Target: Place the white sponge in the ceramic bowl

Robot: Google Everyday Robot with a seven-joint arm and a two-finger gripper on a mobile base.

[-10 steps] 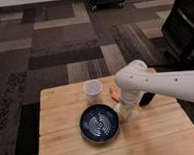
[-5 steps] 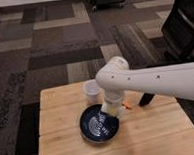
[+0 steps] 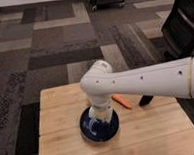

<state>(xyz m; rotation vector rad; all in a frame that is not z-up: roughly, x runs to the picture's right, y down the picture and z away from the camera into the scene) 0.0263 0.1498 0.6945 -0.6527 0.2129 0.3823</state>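
The dark blue ceramic bowl (image 3: 88, 134) sits on the wooden table, near its front left. My white arm reaches in from the right, and its wrist points straight down over the bowl. My gripper (image 3: 99, 123) hangs at the bowl's centre, well above it, and covers only the back part of the inside. The white sponge does not show; it is hidden by the arm or the gripper.
The wooden table (image 3: 58, 120) stands on patterned carpet. An orange carrot-like object (image 3: 123, 101) lies just right of the bowl, and a small black oblong object (image 3: 146, 100) lies further right. A black chair (image 3: 182, 21) stands at the far right. The arm hides the translucent cup.
My arm has swung left across the table, and the gripper has moved from the bowl's right side to over its centre. The cup is now covered by the arm.
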